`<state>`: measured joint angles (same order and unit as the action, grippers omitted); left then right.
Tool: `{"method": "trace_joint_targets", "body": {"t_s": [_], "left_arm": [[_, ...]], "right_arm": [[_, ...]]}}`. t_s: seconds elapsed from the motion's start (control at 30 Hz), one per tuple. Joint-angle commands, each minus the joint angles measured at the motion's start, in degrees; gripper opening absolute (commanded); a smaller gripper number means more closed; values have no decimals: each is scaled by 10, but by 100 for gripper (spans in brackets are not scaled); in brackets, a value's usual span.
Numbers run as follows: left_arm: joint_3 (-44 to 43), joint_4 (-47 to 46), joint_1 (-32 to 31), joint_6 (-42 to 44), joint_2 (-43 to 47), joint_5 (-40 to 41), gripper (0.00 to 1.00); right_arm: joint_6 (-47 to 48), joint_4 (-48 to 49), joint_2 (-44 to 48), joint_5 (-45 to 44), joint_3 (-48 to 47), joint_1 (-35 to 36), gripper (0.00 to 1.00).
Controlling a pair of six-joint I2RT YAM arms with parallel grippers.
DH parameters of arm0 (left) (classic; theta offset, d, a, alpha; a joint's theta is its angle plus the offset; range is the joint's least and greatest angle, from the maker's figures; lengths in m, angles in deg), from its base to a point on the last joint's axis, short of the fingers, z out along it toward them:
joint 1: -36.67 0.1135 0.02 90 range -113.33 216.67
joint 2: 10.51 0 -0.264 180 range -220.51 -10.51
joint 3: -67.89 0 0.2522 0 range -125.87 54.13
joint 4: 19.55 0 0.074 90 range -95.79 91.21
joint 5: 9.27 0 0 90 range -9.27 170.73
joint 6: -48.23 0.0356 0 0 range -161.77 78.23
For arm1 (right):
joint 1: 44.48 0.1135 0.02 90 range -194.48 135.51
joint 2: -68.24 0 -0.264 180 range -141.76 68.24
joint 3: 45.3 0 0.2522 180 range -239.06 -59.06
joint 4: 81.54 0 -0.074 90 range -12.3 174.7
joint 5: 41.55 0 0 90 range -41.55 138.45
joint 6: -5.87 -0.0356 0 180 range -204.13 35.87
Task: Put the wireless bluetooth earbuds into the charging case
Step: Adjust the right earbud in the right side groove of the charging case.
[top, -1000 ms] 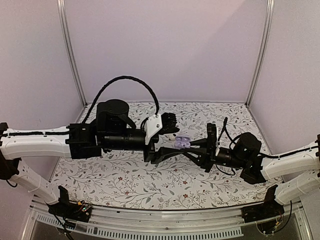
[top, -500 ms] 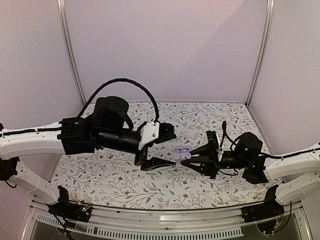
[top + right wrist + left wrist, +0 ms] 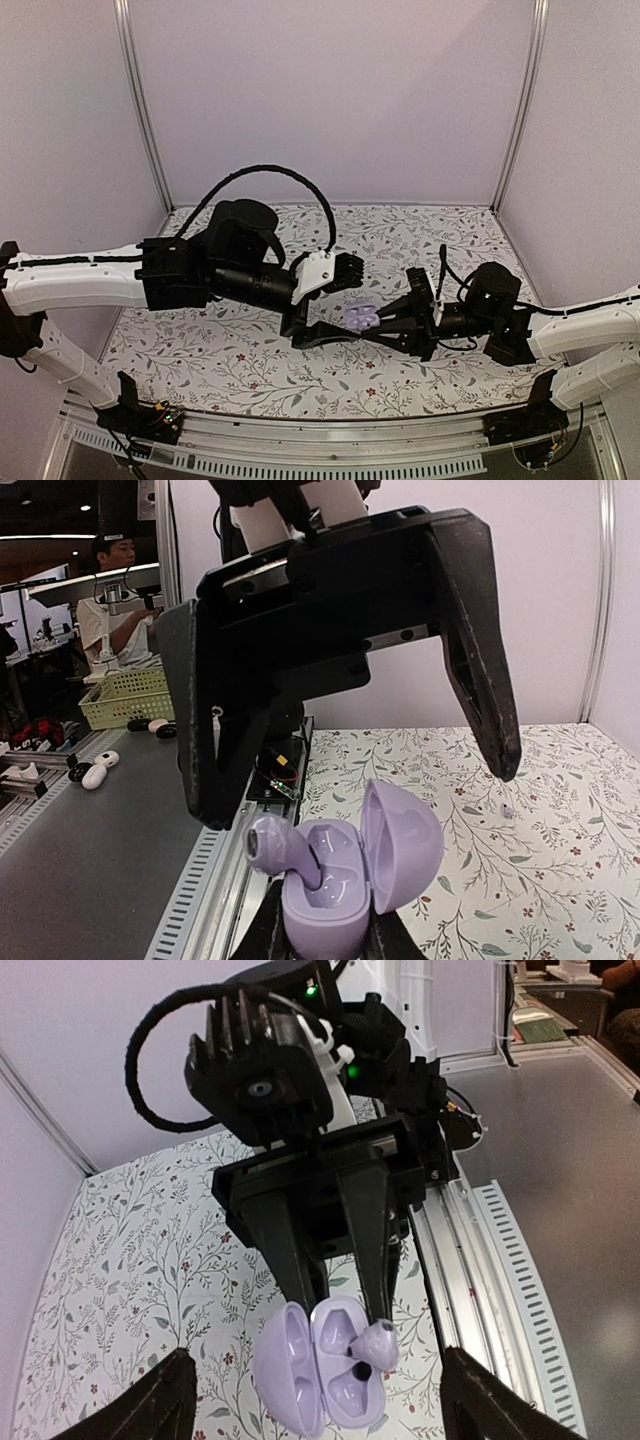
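We find the right claw [image 3: 345,1305] pinching the open charging case [image 3: 340,895] at its fingertips. One earbud [image 3: 275,845] stands in a socket, seemingly not fully seated; the second socket appears empty. The left claw [image 3: 360,770] hangs spread, just opposite.

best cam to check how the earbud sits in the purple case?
Right wrist: the earbud is close and side-on, stem in the open case, head sticking out. Left wrist shows it from above, smaller, near the bottom edge. Top external shows only a purple blob.
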<state>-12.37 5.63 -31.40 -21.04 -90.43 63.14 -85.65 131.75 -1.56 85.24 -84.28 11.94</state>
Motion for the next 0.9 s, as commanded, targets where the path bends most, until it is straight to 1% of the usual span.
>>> {"method": "trace_joint_targets", "body": {"t_s": [0.0,0.67,0.7,0.87], "left_arm": [[-14,-12,4,-13,-10,-6,82],[-21,-31,9,-27,-31,14,70],[-21,-33,9,-28,-32,15,70],[-21,-36,11,-33,-36,12,69]], "right_arm": [[9,-12,4,15,-17,-3,0],[9,-26,-3,20,-29,2,0],[24,-26,-4,19,-29,3,0],[32,-32,-6,14,-33,7,0]]}}
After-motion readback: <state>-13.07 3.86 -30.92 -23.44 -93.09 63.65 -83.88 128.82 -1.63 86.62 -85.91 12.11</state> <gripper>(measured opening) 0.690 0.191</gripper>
